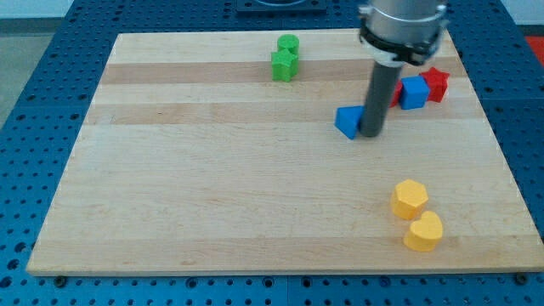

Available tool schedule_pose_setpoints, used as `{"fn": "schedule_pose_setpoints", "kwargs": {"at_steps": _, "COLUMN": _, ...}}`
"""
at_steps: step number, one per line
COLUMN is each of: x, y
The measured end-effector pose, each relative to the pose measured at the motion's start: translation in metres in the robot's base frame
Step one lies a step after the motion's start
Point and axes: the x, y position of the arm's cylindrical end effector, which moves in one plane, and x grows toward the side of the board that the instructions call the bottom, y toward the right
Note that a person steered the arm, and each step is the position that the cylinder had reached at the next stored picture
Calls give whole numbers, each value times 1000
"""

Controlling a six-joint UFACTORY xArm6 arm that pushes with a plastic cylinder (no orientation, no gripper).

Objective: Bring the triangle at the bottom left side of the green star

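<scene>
A blue triangle point(347, 121) lies right of the board's middle, toward the view's top. My tip point(371, 134) rests against the triangle's right side. A green star point(283, 65) lies near the view's top centre, touching a green round block point(288, 44) just above it. The triangle is well to the right of and below the star.
A blue cube point(414, 93) and a red block point(435, 84) sit right of the rod, with another red piece point(396, 92) partly hidden behind it. A yellow hexagon point(409, 198) and a yellow heart-like block point(423, 231) lie at the view's bottom right. The wooden board point(212, 187) ends at blue perforated table.
</scene>
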Motion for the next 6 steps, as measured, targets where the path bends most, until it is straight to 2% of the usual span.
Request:
{"fn": "schedule_pose_setpoints", "kwargs": {"at_steps": 1, "x": -20, "y": -27}}
{"fn": "schedule_pose_setpoints", "kwargs": {"at_steps": 3, "x": -27, "y": -60}}
{"fn": "schedule_pose_setpoints", "kwargs": {"at_steps": 6, "x": -29, "y": -187}}
